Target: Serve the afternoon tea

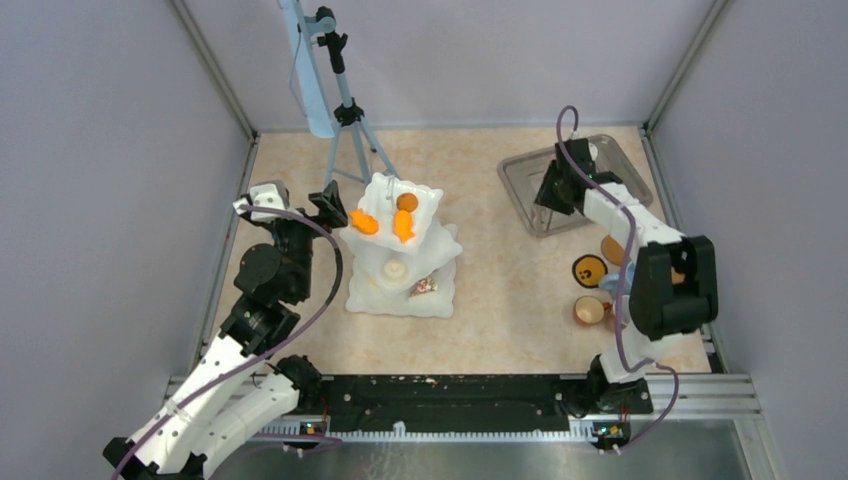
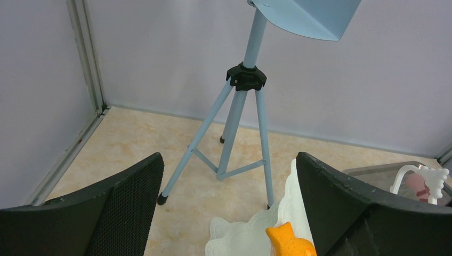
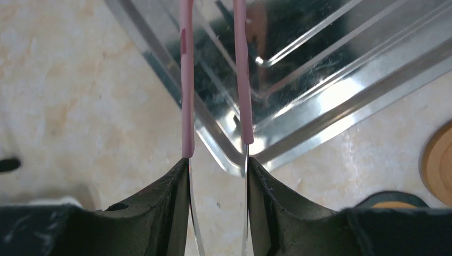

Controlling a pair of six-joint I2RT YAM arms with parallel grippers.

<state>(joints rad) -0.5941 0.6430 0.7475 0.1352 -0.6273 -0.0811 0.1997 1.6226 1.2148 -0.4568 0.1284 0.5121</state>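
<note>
The pink tongs [image 3: 186, 80] are clamped in the right end effector [image 3: 217, 162] at the metal tray [image 3: 330, 101] corner; the left end effector [image 2: 229, 160] is held wide.

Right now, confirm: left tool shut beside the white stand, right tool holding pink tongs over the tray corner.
Wrong on one point: the left tool is open, not shut, as the left wrist view shows. It is beside the white stand, and the right tool holds pink tongs over the tray corner.

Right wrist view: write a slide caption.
Right gripper holds pink tongs over the corner of a tray.
</note>
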